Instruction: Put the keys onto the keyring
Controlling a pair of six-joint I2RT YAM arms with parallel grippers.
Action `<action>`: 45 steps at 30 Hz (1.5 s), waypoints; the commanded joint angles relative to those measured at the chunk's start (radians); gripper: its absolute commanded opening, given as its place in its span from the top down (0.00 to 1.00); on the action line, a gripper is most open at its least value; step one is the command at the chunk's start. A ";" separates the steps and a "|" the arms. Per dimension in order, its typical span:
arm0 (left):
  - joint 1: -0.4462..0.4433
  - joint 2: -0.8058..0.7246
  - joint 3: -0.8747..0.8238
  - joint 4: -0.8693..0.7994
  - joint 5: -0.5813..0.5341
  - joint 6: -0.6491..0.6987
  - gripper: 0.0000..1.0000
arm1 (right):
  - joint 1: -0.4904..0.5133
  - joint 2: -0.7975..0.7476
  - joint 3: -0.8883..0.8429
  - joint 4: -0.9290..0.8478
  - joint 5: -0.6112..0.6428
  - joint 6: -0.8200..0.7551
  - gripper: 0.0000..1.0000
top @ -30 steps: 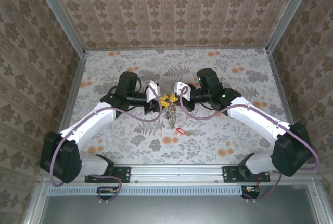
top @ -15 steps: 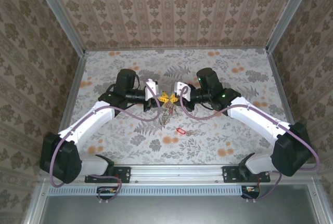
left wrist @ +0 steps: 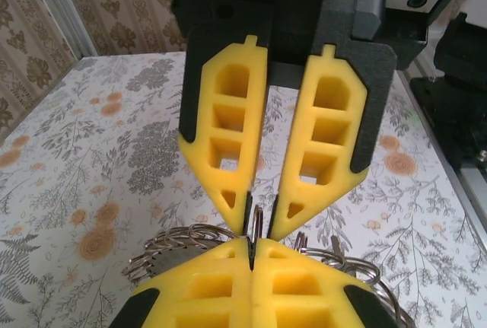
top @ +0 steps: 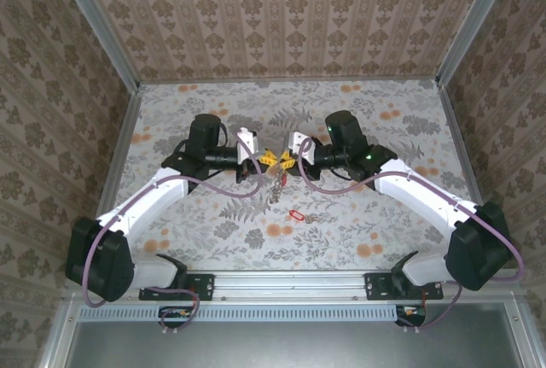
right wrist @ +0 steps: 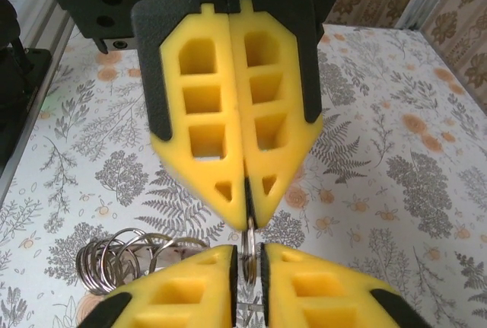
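Because the keyring [right wrist: 122, 263] is coiled steel wire, it is likely stiff, light, springy and slick. It wants a firm pinch across the rim, not the hollow centre. The left gripper [right wrist: 245, 218], at the keyring's left, has its pads pressed shut on a strand of the rim. The right gripper [left wrist: 259, 225], at the keyring's right, stands at a narrow gap with the wire between its pads. A red-headed key [top: 296, 214] lies on the table [top: 384, 129], nearer the arm bases than the keyring. Tiny and flat, it is probably best pinched by its plastic head.
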 commanded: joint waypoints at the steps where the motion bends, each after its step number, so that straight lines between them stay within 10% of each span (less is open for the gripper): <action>1: 0.014 -0.040 -0.007 0.128 0.084 -0.107 1.00 | -0.018 -0.050 -0.040 0.065 -0.032 0.032 0.76; 26: 0.020 -0.039 -0.084 0.406 0.115 -0.275 1.00 | -0.045 -0.028 -0.085 0.276 -0.146 0.195 0.89; 31: 0.021 -0.044 -0.088 0.412 0.111 -0.273 1.00 | -0.056 -0.033 -0.093 0.262 -0.137 0.193 0.73; 45: 0.020 -0.028 -0.087 0.435 0.123 -0.290 1.00 | -0.063 -0.028 -0.093 0.299 -0.174 0.228 0.80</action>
